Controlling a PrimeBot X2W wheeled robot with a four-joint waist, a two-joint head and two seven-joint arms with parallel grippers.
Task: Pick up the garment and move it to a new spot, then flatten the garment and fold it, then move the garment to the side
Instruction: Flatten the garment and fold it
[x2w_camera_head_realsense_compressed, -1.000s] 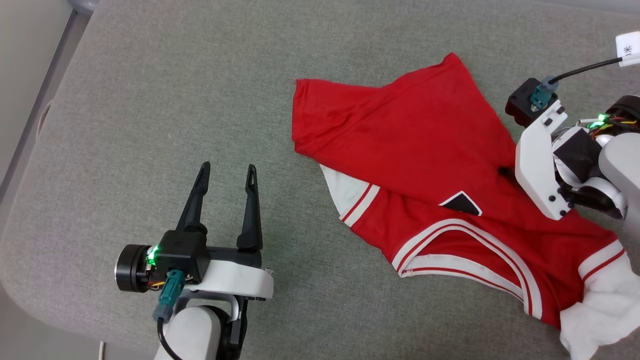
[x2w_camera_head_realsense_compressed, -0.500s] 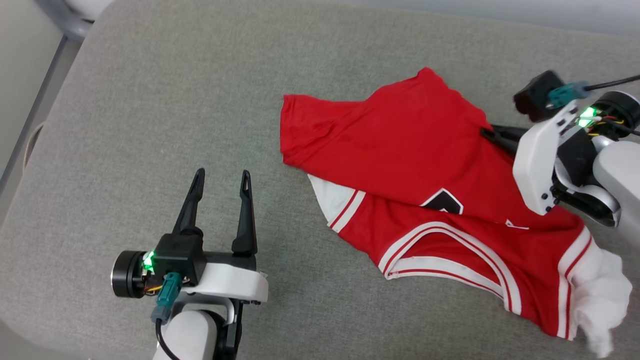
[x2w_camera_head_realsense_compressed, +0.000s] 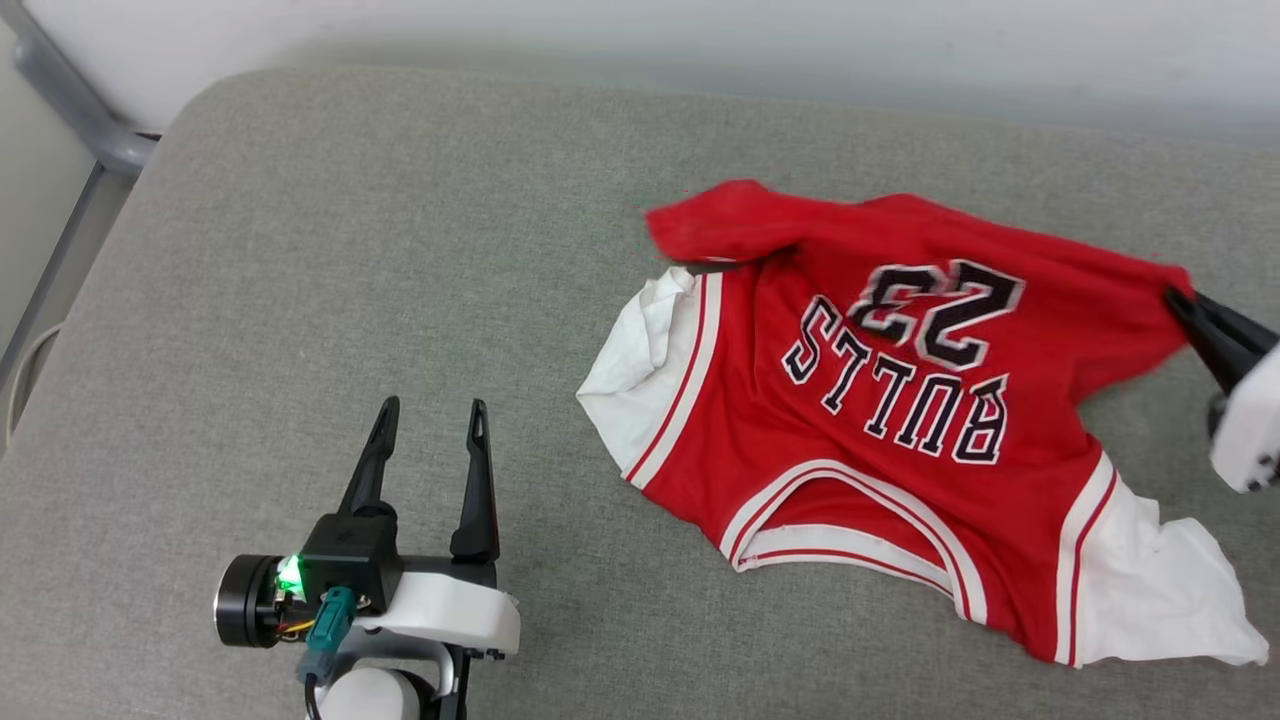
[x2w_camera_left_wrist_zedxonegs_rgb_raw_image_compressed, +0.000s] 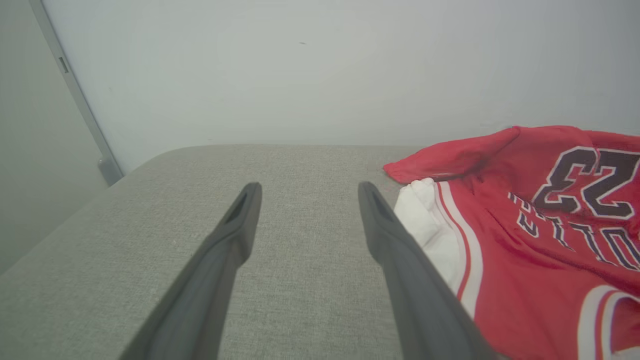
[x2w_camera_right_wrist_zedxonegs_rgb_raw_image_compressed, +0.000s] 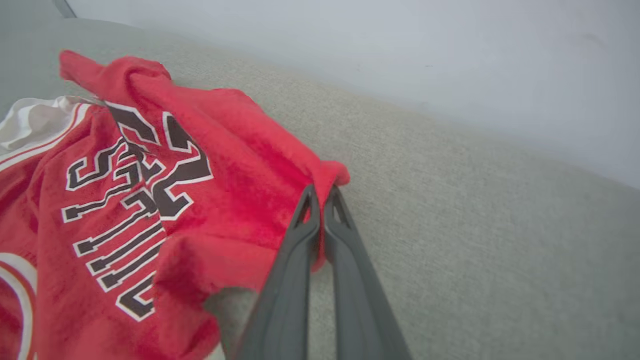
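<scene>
The garment (x2w_camera_head_realsense_compressed: 880, 440) is a red jersey with white sleeves and a black "BULLS 23" print, spread print-up on the grey cushion, collar toward me. My right gripper (x2w_camera_head_realsense_compressed: 1180, 300) at the right edge is shut on the garment's far right hem corner, lifting that edge; the pinched red cloth (x2w_camera_right_wrist_zedxonegs_rgb_raw_image_compressed: 325, 180) sits between its closed fingertips (x2w_camera_right_wrist_zedxonegs_rgb_raw_image_compressed: 320, 195). The far left hem corner (x2w_camera_head_realsense_compressed: 700, 225) is curled over. My left gripper (x2w_camera_head_realsense_compressed: 428, 410) stands open at the lower left, off the cloth. Its fingers (x2w_camera_left_wrist_zedxonegs_rgb_raw_image_compressed: 240, 220) frame bare cushion, the garment (x2w_camera_left_wrist_zedxonegs_rgb_raw_image_compressed: 525, 225) to their right.
The grey cushion (x2w_camera_head_realsense_compressed: 350, 250) has free room to the left and behind the garment. A pale wall (x2w_camera_head_realsense_compressed: 700, 40) runs along its far edge. A grey metal frame bar (x2w_camera_head_realsense_compressed: 70, 110) stands at the upper left.
The right gripper closed on the folded-over hem and pulled it away to the right, unfolding the garment so the print shows. The head view has tilted up. The left gripper kept still.
</scene>
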